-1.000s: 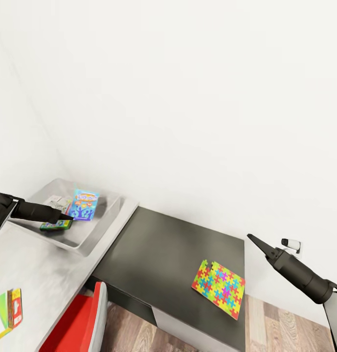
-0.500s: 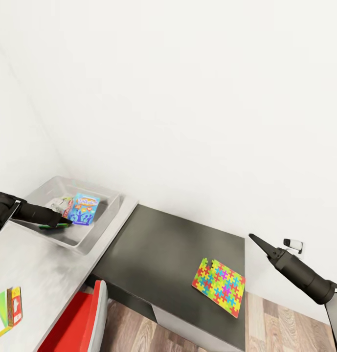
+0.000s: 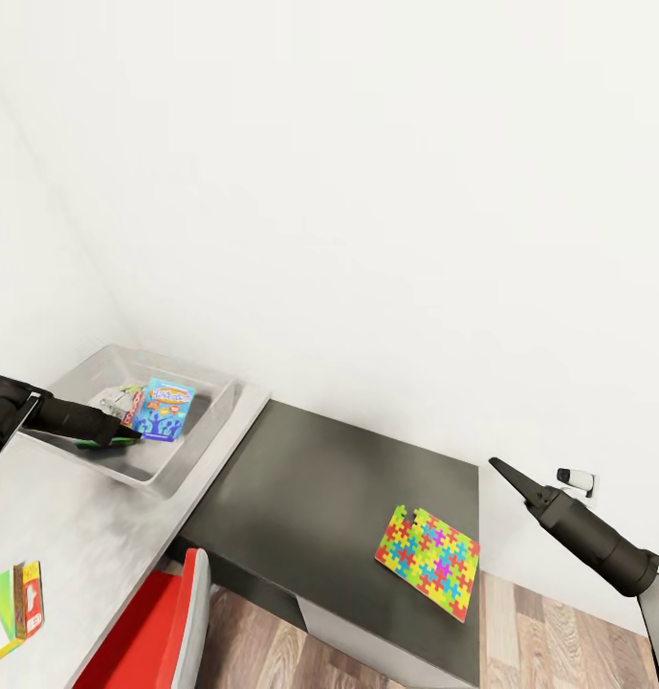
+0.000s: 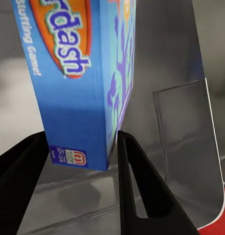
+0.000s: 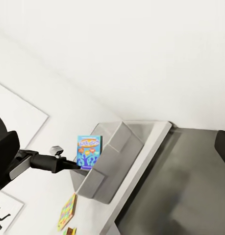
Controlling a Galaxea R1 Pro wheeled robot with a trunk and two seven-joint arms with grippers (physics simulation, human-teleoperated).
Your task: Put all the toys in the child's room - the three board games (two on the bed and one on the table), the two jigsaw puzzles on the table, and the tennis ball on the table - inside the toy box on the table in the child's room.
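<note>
Blue board game (image 4: 78, 73) between left pincer (image 4: 80, 161) fingers.

In my left gripper (image 3: 128, 437) I hold a blue board game box (image 3: 164, 410) with cartoon lettering by its lower edge, tilted upright inside the shallow light grey toy box (image 3: 207, 440). The bin sits on the pale grey table top (image 3: 90, 545) near the wall. A multicolour jigsaw puzzle sheet (image 3: 428, 562) lies flat on the lower dark grey section (image 3: 310, 488). Another colourful game box (image 3: 17, 603) lies at the table's near edge.
</note>
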